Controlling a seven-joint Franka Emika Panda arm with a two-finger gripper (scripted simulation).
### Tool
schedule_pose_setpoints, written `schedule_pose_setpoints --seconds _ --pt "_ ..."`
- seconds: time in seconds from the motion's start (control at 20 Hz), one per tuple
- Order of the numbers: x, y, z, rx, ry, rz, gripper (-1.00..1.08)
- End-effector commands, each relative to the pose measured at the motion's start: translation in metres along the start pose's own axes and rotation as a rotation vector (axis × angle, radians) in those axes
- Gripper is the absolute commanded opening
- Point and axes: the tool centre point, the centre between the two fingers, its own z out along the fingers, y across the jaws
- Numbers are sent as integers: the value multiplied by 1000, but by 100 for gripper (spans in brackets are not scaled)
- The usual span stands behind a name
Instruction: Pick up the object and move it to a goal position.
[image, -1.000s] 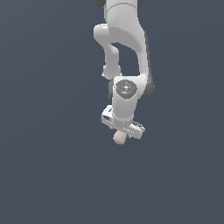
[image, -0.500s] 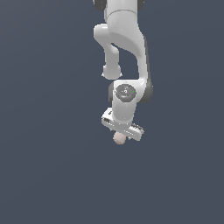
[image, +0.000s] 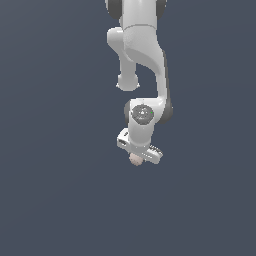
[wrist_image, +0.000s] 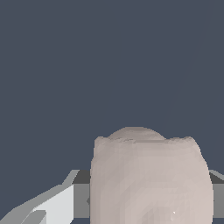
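The object is a small pale pinkish-beige lump. In the exterior view it peeks out under the white hand of the arm, partly hidden by it. In the wrist view the object fills the lower middle, close to the camera, with grey finger parts on either side of it. My gripper is open around the object, which still rests on the ground. The fingertips themselves are hidden behind the hand in the exterior view.
The white arm reaches down from the top of the exterior view. A plain dark blue-grey ground lies all around with nothing else on it.
The arm has shifted slightly with the object still on the ground; the hand sits a touch lower in the exterior view than one second ago.
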Motion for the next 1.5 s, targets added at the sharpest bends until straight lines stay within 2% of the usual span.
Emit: schedule_pose_setpoints --seconds 0.0,0.55,0.8,1.1,1.45 --pt "0 0 1 0 0 0 -100" --pt "1 0 -1 2 3 -2 -100" --pt "8 0 -18 17 19 -24 -100" --pt "25 2 -62 55 62 -79 -100" --pt "51 6 -141 123 138 -178 -100"
